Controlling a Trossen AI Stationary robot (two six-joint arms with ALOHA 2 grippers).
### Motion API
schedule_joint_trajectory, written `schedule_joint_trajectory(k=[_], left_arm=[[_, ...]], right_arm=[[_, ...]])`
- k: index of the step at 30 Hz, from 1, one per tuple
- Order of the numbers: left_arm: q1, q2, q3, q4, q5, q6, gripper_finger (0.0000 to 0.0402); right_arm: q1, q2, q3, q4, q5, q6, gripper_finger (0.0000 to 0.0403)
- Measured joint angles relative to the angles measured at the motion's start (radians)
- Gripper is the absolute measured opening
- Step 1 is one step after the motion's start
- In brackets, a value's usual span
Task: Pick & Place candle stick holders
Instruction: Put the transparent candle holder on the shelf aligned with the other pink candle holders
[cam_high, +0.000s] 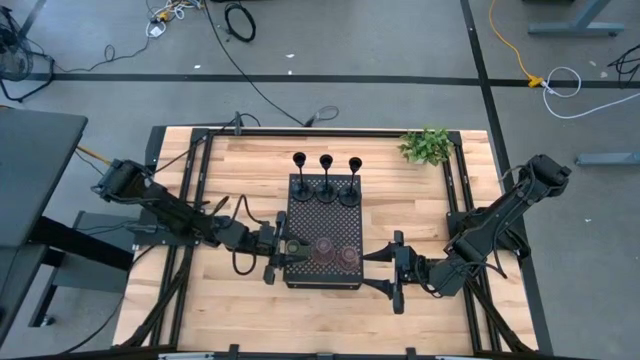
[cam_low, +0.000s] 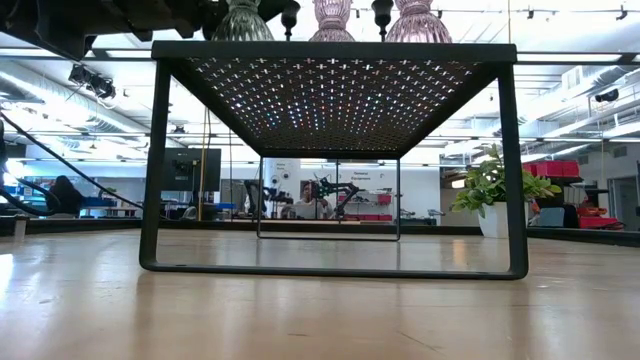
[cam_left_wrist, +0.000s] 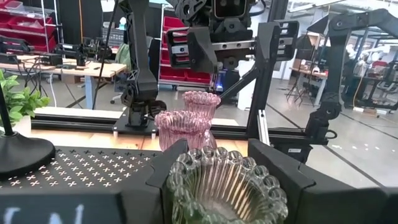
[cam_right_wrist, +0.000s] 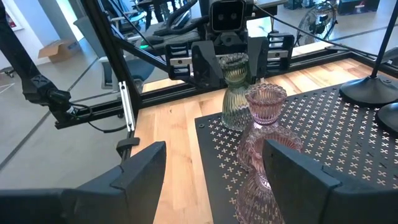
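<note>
The black perforated tray carries three slim black candle stick holders in its far row. Its near row holds an olive-green glass holder and two pinkish glass ones, all standing upright on their bases. My left gripper reaches in level from the table's left, and its fingers flank the green holder on both sides. My right gripper hangs open just off the tray's right edge, facing the pink holders, with nothing between its fingers. My left gripper has its fingers level on either side of the green holder's beaded rim, coming from the table's left. Whether the pads touch the glass I cannot tell. The holder stands upright with its base on the tray.
A small leafy plant stands at the table's far right corner. The tray stands raised on legs above the wooden top. Bare wood lies near, left and right of the tray. Black frame rails run along both sides.
</note>
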Motion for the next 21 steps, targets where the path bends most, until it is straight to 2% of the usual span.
schedule_joint_trajectory(k=[21], left_arm=[[0.0, 0.0, 0.0, -0.006, -0.007, -0.044, 0.017]], right_arm=[[-0.006, 0.0, 0.0, 0.0, 0.0, 0.0, 0.0263]])
